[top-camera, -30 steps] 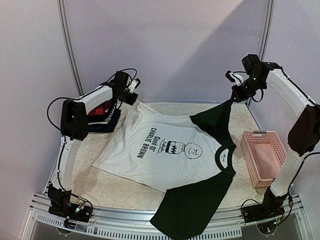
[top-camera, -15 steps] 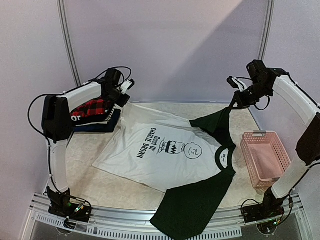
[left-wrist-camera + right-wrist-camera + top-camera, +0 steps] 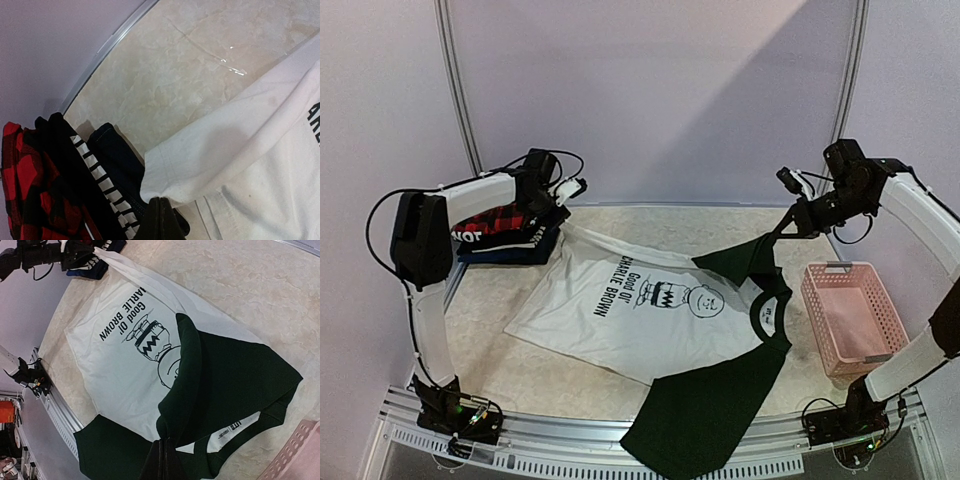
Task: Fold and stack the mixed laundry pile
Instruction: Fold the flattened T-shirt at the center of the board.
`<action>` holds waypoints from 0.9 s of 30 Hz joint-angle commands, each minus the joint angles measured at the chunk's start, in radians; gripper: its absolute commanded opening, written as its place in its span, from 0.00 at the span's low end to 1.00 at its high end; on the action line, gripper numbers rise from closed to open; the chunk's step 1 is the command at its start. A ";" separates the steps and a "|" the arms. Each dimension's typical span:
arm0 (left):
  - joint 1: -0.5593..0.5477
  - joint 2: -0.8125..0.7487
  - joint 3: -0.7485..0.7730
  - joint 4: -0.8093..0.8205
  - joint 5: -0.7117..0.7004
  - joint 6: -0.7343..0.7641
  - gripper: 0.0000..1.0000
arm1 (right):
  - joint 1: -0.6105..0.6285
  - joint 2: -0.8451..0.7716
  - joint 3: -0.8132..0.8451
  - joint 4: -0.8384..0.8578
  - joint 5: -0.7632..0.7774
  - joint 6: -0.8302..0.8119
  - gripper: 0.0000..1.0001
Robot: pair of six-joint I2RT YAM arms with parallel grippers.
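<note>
The white printed tee [image 3: 630, 300] with dark sleeves lies spread on the table, print up. My left gripper [image 3: 563, 205] is shut on its far left hem corner [image 3: 165, 192] and holds it lifted beside the folded stack. My right gripper [image 3: 790, 222] is shut on the far dark sleeve [image 3: 745, 255], which is raised and folds over the tee's shoulder [image 3: 200, 385]. The other dark sleeve [image 3: 705, 410] hangs over the table's front edge. The stack at the far left holds the red-and-black plaid flannel shirt [image 3: 505, 215] on navy and black folded clothes [image 3: 515, 245], also in the left wrist view [image 3: 60, 195].
A pink slatted plastic basket [image 3: 848, 315] stands at the right side of the table, close to the tee's collar. A metal rail [image 3: 590, 440] runs along the front edge. A straight frame tube [image 3: 460, 90] rises behind the table on each side.
Both grippers have moved toward the near side with the tee's far edge. The hem and the dark sleeve now fold over onto the tee's body. The left arm now hides less of the plaid shirt.
</note>
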 commanded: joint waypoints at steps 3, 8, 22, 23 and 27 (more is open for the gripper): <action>0.015 -0.047 -0.045 0.039 -0.044 0.112 0.00 | 0.005 -0.042 -0.085 0.051 -0.118 0.011 0.00; 0.015 -0.115 -0.144 0.086 -0.023 0.134 0.00 | 0.014 -0.071 -0.117 0.043 -0.149 -0.018 0.00; 0.009 -0.216 -0.306 0.083 0.015 0.249 0.00 | 0.060 -0.010 -0.224 -0.008 -0.189 -0.156 0.00; 0.007 -0.219 -0.320 0.085 0.007 0.273 0.00 | 0.077 -0.002 -0.228 -0.018 -0.200 -0.175 0.00; -0.001 -0.227 -0.378 0.085 0.009 0.352 0.05 | 0.144 0.012 -0.260 -0.035 -0.219 -0.227 0.00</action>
